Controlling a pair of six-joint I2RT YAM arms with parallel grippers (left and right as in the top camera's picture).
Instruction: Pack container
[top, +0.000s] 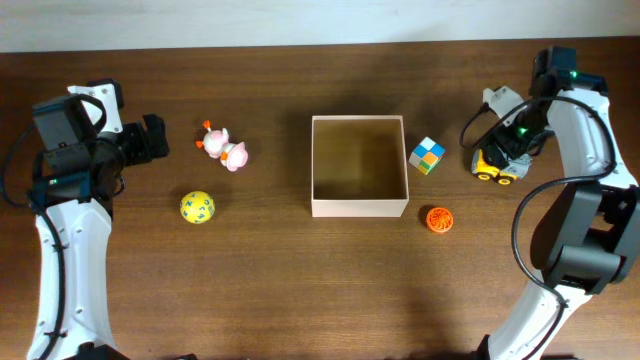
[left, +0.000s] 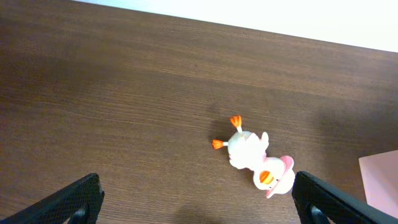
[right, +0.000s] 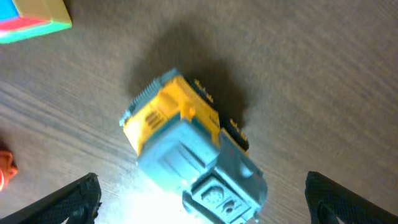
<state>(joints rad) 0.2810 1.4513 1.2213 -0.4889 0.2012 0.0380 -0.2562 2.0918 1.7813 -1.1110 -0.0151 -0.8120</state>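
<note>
The container (top: 359, 207) is a square shallow box with cream walls and a tan inside, at the table's middle; its corner shows in the left wrist view (left: 380, 177). A white and pink duck toy (top: 225, 147) lies left of it, also seen in the left wrist view (left: 258, 162). My left gripper (left: 202, 202) is open above the table just short of the duck. My right gripper (right: 202, 199) is open, straddling a yellow and grey toy truck (right: 189, 149) that sits right of the container (top: 496, 163).
A yellow ball (top: 197, 207) lies at the left front. A coloured cube (top: 427, 155) sits beside the container's right wall, also in the right wrist view (right: 34, 18). An orange ball (top: 438, 219) lies right of the container's front corner.
</note>
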